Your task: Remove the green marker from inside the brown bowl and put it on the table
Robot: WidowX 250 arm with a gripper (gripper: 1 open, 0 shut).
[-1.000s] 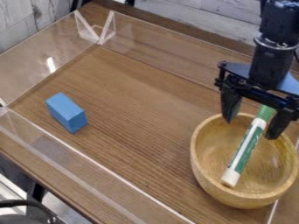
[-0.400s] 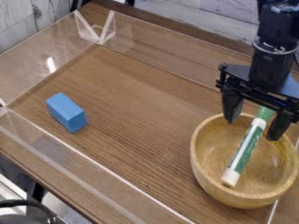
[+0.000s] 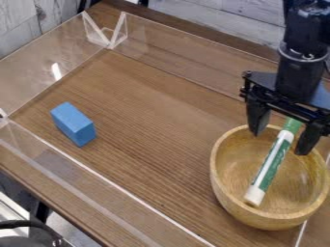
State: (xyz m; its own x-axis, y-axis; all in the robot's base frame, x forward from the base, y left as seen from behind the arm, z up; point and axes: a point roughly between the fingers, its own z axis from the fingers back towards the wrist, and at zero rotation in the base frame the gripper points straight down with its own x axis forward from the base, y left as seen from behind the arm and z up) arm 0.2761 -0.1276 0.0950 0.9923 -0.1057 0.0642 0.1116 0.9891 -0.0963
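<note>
The green marker (image 3: 272,166) lies inside the brown bowl (image 3: 233,181) at the right front of the table (image 3: 154,106), its green cap toward the far rim. My gripper (image 3: 284,129) hangs pointing down just above the bowl's far rim, over the marker's capped end. Its two black fingers (image 3: 260,118) stand wide apart, one on each side of the marker's tip, and nothing is gripped between them. The gripper is open and does not touch the marker as far as I can see.
A blue block (image 3: 73,123) lies on the wood at the left. Low clear acrylic walls (image 3: 52,169) edge the tabletop, with a folded clear corner piece (image 3: 106,32) at the back left.
</note>
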